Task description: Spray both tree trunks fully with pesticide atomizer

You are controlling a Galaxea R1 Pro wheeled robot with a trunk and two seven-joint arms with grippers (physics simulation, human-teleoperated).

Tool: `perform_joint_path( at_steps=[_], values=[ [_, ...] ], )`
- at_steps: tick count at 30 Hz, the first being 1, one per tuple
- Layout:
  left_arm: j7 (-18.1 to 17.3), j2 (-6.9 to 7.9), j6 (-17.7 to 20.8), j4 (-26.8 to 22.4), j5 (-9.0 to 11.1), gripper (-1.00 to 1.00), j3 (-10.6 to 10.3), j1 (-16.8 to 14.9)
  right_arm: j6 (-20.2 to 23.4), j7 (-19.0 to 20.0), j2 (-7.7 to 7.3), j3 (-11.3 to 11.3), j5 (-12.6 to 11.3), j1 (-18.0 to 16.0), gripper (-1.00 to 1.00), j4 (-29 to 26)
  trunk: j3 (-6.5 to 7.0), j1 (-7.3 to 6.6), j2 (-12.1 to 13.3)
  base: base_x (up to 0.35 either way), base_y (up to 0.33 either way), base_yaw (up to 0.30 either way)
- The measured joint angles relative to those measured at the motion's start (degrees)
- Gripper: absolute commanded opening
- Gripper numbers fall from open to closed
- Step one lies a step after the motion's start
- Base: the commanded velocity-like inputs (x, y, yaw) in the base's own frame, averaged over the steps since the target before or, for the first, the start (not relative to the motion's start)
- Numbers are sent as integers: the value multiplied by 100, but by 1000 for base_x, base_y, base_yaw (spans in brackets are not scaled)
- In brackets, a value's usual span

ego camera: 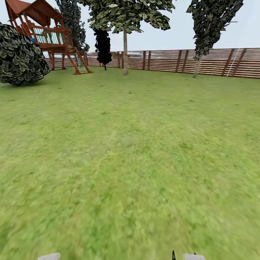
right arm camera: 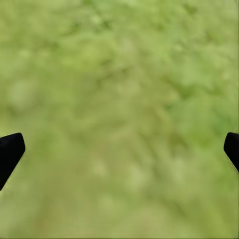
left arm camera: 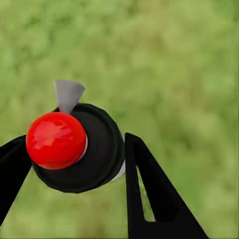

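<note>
Green lawn (ego camera: 130,162) spreads ahead of the robot up to a brown slatted fence (ego camera: 202,62). Far off by that fence stands a tree with a pale straight trunk (ego camera: 125,50) and a leafy crown; a second, leaning tree (ego camera: 207,25) rises further right. At the far left a wooden play tower (ego camera: 47,34) stands behind a big round bush (ego camera: 20,54), with a dark narrow conifer (ego camera: 103,45) between tower and pale trunk.

Seen from the left wrist, the left pincer (left arm camera: 74,164) pinches the spray bottle (left arm camera: 87,149): its black fingers (left arm camera: 149,194) press against both sides of the round black body. A shiny red cap (left arm camera: 56,140) sits on the bottle's near end, and a small grey nozzle (left arm camera: 67,94) juts past the body, away from the fingers. Blurred grass lies beyond it.

Seen from the right wrist, the right pincer (right arm camera: 119,149) is spread wide, its two black fingertips (right arm camera: 10,152) well apart, with only grass between them.
</note>
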Motion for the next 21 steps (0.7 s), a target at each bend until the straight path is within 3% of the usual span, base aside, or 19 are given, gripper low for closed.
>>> perform_joint_path(
  at_steps=[21],
  values=[
    [0, -14, -9, 0, 8, -100, -10, 0, 0, 0, 0, 0, 0, 0, 100, -1, 0, 0, 0, 339, 0, 0]
  ],
)
